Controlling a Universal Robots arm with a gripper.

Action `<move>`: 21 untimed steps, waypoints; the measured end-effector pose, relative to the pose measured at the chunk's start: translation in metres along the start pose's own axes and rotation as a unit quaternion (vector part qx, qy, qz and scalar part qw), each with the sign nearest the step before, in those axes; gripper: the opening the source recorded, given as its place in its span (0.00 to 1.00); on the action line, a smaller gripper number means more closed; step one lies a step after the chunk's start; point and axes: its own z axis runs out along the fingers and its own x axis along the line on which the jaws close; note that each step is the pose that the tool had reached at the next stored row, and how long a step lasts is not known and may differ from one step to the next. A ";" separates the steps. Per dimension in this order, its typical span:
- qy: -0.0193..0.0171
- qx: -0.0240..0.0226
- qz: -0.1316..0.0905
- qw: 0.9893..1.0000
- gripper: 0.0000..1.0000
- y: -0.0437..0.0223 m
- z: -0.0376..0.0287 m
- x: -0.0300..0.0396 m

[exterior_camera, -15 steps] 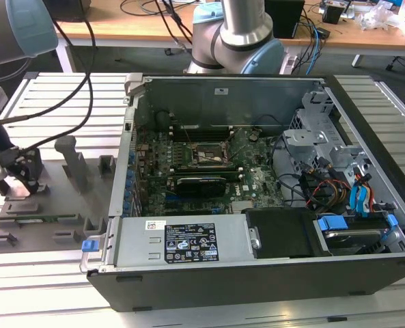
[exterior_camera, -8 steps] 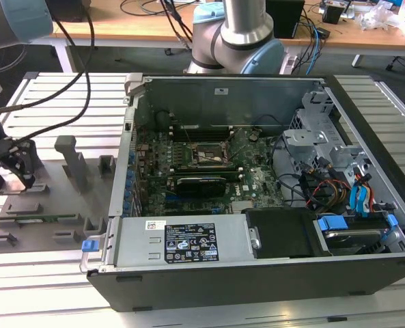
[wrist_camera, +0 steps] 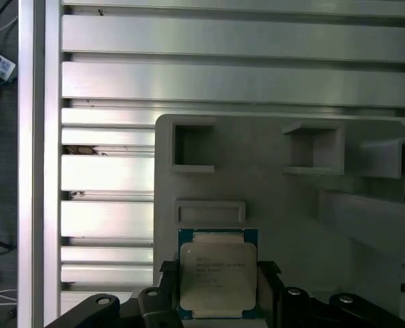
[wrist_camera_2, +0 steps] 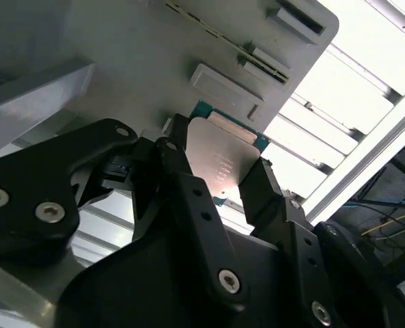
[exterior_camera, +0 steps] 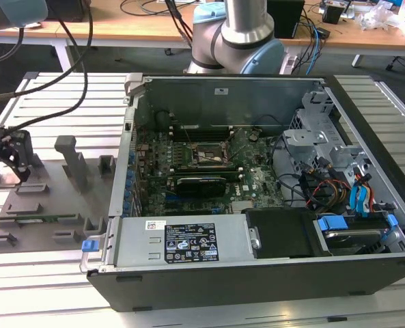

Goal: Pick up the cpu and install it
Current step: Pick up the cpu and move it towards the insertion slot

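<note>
A: Entry one, the tool (exterior_camera: 16,166). Location and condition?

B: Far on the exterior view's left, low over the grey fixture plate (exterior_camera: 35,225) on the slatted worktop (exterior_camera: 52,287). In both wrist views its black fingers (wrist_camera: 267,272) stand against two opposite edges of the cpu (wrist_camera: 218,270), so I list it as clamped on the chip.

A: Entry two, the cpu?

B: Pale metal top facing up, green rim showing, held flat or nearly so above the plate and clear of a low raised bar (wrist_camera: 211,210). It has left the plate.

A: Entry three, destination?

B: The socket (exterior_camera: 207,156) sits mid-board inside the open computer case (exterior_camera: 257,273), well apart from the tool.

A: Handling notes for the grasp?

B: My judgement:
- Grip the rim only, with even pressure on both sides.
- Keep the chip level.
- Keep it clear of the plate, so its edge does not catch the raised bar.
- A skewed hold here would likely carry through to seating, so squareness counts most.
</note>
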 end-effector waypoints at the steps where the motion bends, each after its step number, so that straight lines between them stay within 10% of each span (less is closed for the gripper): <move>1: 0.000 0.000 0.000 1.000 0.55 0.0000 -0.0020 0.0000; 21: 0.000 0.000 0.000 1.000 0.55 -0.0010 -0.0536 -0.0014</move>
